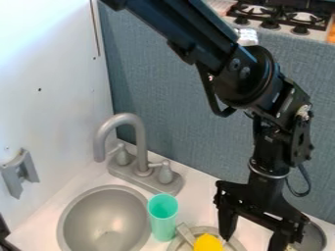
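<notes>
Teal cup seen upright between sink and grey dish; yellow item, possibly toy food, held in dish; gripper spread open nearby.

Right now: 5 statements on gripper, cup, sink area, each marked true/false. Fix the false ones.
1. The gripper has its fingers apart. True.
2. The teal cup lies inside the sink. False: it stands upright beside it.
3. The faucet is gray. True.
4. The yellow object is between the fingers. False: it sits image-left of both.
5. The stove burners are at the image's lower left. False: upper right.
</notes>
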Action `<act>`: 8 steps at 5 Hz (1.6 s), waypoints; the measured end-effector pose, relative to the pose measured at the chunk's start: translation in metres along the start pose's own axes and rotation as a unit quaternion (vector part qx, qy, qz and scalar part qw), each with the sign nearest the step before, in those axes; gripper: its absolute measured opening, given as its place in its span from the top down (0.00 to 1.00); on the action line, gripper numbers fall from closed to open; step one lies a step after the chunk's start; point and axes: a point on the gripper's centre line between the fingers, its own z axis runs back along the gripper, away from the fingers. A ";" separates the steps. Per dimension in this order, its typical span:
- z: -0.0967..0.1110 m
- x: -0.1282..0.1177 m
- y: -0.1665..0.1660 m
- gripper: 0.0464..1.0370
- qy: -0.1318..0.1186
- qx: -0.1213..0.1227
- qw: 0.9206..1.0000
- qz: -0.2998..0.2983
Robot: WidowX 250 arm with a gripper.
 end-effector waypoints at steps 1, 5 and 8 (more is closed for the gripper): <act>-0.011 -0.002 0.002 0.04 0.017 0.008 1.000 0.004; -0.034 0.071 -0.083 0.04 -0.104 -0.045 0.993 -0.021; -0.050 0.109 -0.110 0.04 -0.111 -0.032 0.993 -0.029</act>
